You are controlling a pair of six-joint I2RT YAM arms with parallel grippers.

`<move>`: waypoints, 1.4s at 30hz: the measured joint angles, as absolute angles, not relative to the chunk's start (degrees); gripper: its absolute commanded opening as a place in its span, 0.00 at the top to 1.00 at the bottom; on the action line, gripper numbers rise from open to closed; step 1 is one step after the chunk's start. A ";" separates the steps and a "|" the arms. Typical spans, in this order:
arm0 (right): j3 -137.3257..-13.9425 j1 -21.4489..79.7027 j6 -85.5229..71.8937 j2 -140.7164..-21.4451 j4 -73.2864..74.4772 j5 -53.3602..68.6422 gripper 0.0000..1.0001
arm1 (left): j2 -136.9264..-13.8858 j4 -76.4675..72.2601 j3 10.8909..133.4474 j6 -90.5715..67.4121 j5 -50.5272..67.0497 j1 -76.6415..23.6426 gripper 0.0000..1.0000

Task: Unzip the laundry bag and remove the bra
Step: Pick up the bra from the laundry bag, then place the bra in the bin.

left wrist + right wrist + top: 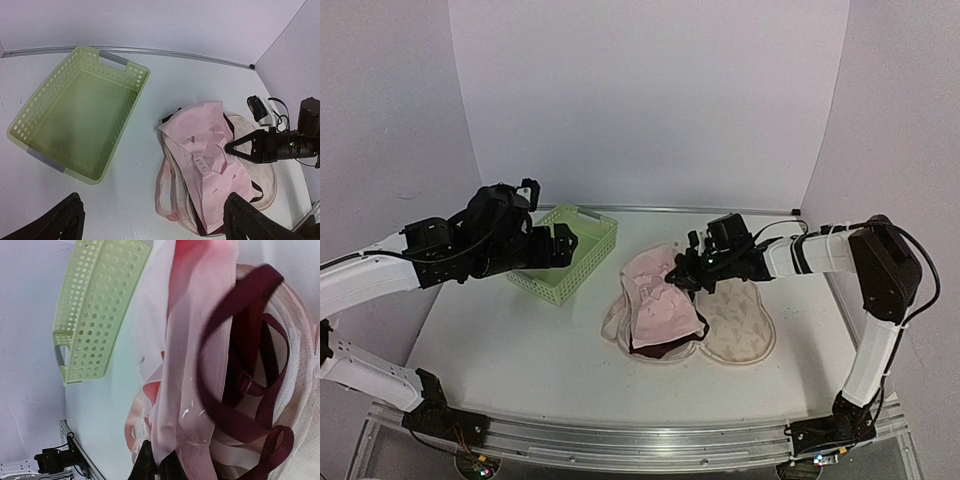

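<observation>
The laundry bag (740, 325) lies open on the table right of centre, its cream printed side (266, 186) spread flat. Dark maroon bra straps (240, 340) loop out of it, and maroon fabric shows at its front edge (655, 348). A pink fabric piece (200, 135) with a small hook clasp lies over them. My right gripper (692, 268) reaches in from the right, and in its wrist view it (159, 460) is shut on the pink fabric's edge. High over the basket, my left gripper (152, 227) hangs open and holds nothing.
A light-green lattice basket (590, 217) stands left of the bag, nothing in it (135, 100). White walls close the table at the back and sides. The right arm (820, 250) stretches across the right half of the table.
</observation>
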State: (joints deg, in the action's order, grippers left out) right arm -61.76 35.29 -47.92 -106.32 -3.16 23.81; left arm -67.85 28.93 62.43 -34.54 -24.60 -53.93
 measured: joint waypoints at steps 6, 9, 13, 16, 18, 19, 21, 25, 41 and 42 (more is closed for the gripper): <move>-61.76 35.29 -49.63 -100.36 -4.82 25.52 1.00 | -65.98 28.97 62.11 -34.54 -24.64 -53.93 0.03; -61.98 35.29 -50.24 -97.84 -5.21 26.00 1.00 | -65.21 28.99 62.08 -34.54 -24.64 -53.93 0.03; -63.37 35.29 -51.33 -95.70 -5.45 26.02 1.00 | -64.36 29.02 62.08 -34.54 -24.67 -53.93 0.03; -64.71 35.29 -52.45 -94.70 -5.69 25.71 1.00 | -64.01 29.19 62.08 -34.52 -25.02 -53.93 0.03; -66.24 35.29 -53.41 -94.59 -6.33 25.26 1.00 | -63.86 29.78 62.11 -34.46 -25.50 -53.93 0.03; -67.07 35.29 -53.98 -94.59 -6.72 24.95 1.00 | -63.79 30.17 62.11 -34.37 -25.78 -53.93 0.02; -68.45 35.29 -55.02 -94.59 -7.68 24.43 1.00 | -63.70 30.87 62.13 -34.13 -26.48 -53.93 0.02; -71.72 35.57 -58.24 -94.65 -10.35 22.63 1.00 | -63.68 32.67 62.59 -32.75 -28.64 -53.93 0.02; -92.14 44.40 -70.08 -112.16 -22.06 9.10 1.00 | -55.13 38.17 62.94 -30.02 -36.97 -53.93 0.00; -93.49 44.95 -70.83 -113.78 -22.50 8.21 1.00 | -54.54 38.22 62.87 -30.04 -37.32 -53.93 0.00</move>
